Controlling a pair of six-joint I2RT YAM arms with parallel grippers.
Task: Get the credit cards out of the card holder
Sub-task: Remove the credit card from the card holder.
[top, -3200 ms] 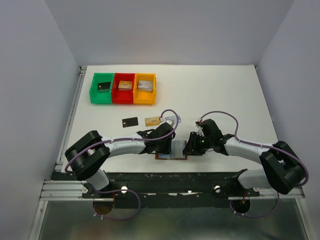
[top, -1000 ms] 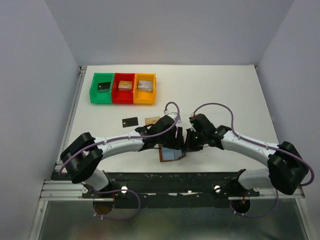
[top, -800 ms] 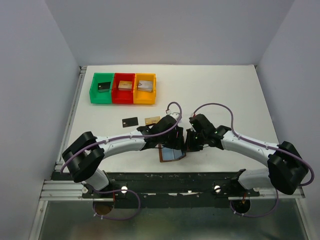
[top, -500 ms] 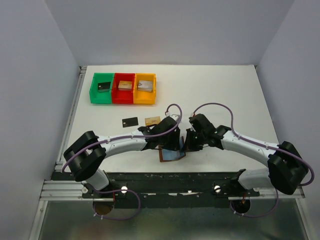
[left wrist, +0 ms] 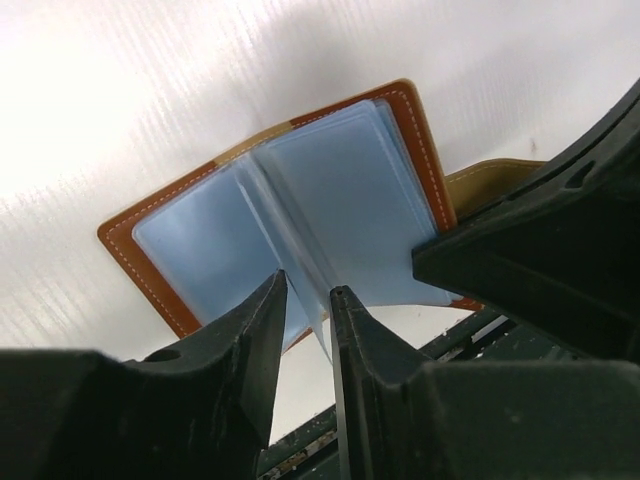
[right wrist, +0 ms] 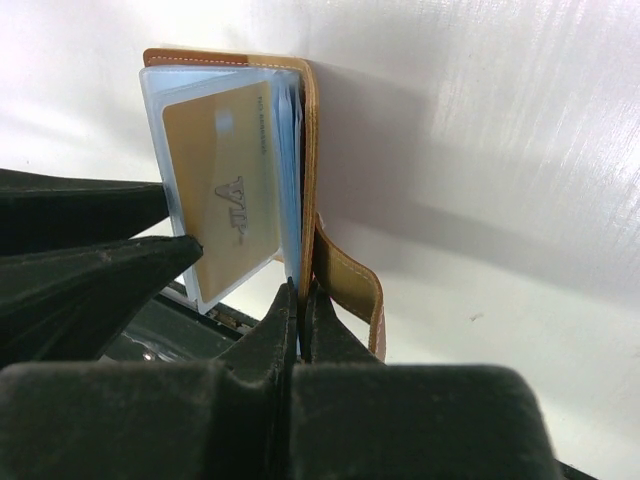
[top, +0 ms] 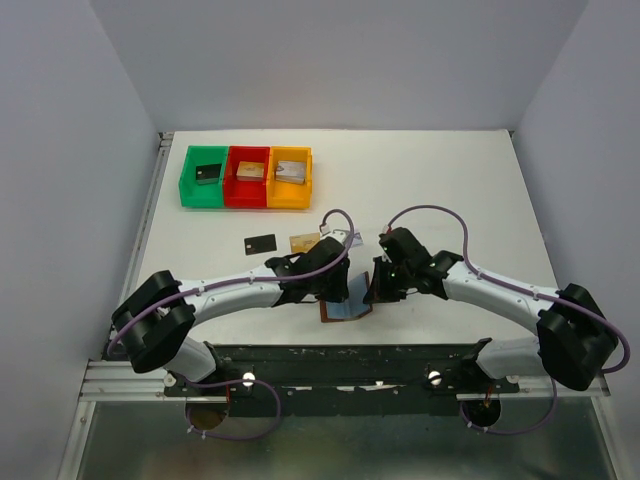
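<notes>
The card holder (top: 341, 311) lies open near the table's front edge, brown leather with pale blue sleeves (left wrist: 372, 197). My left gripper (left wrist: 308, 303) stands over its middle. The jaws are a narrow gap apart, and one upright sleeve leaf (left wrist: 302, 262) rises between them. My right gripper (right wrist: 300, 292) is shut on the holder's right cover (right wrist: 309, 150), held upright, with the tab strap (right wrist: 351, 285) beside it. A gold credit card (right wrist: 224, 198) sits in a sleeve there. On the table lie a black card (top: 260, 243), a gold card (top: 303, 241) and a pale card (top: 347, 238).
Green (top: 205, 177), red (top: 248, 177) and orange (top: 290, 178) bins stand in a row at the back left, each with a small block inside. The black front rail (top: 330, 358) runs just below the holder. Both arms crowd the front middle.
The left jaws have widened slightly around the upright sleeve leaf, and the left arm has shifted a little toward the front. The right gripper keeps its hold on the cover.
</notes>
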